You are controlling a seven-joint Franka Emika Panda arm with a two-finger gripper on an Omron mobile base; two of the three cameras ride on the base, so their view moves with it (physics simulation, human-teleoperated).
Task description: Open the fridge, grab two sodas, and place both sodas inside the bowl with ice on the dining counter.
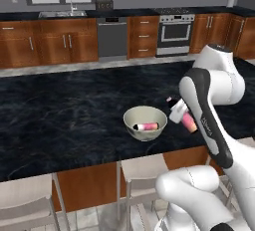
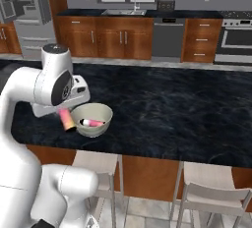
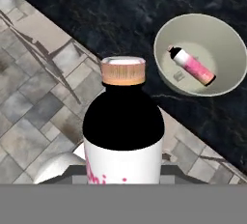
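On the black marble dining counter [image 1: 60,120] [image 2: 172,109] stands the cream bowl [image 1: 130,119] [image 2: 103,114] [image 3: 226,39], close to its near edge. One pink soda [image 1: 145,126] [image 2: 92,123] [image 3: 193,66] lies flat inside it. My gripper [image 1: 183,117] [image 2: 65,112] is shut on the second soda [image 1: 189,122] [image 2: 66,119] [image 3: 123,131], which hangs tilted just beside the bowl, over the counter's near edge. In the hand view its cap and black neck point up the picture. The grey fridge [image 2: 29,20] stands at the back left.
White stools [image 1: 142,168] [image 2: 96,163] stand tucked under the counter's near edge, right below the held soda. Across the aisle, wooden wall cabinets [image 1: 64,41], a dishwasher [image 1: 112,36] and an oven [image 1: 175,33] line the back wall. The floor [image 3: 34,97] is grey tile.
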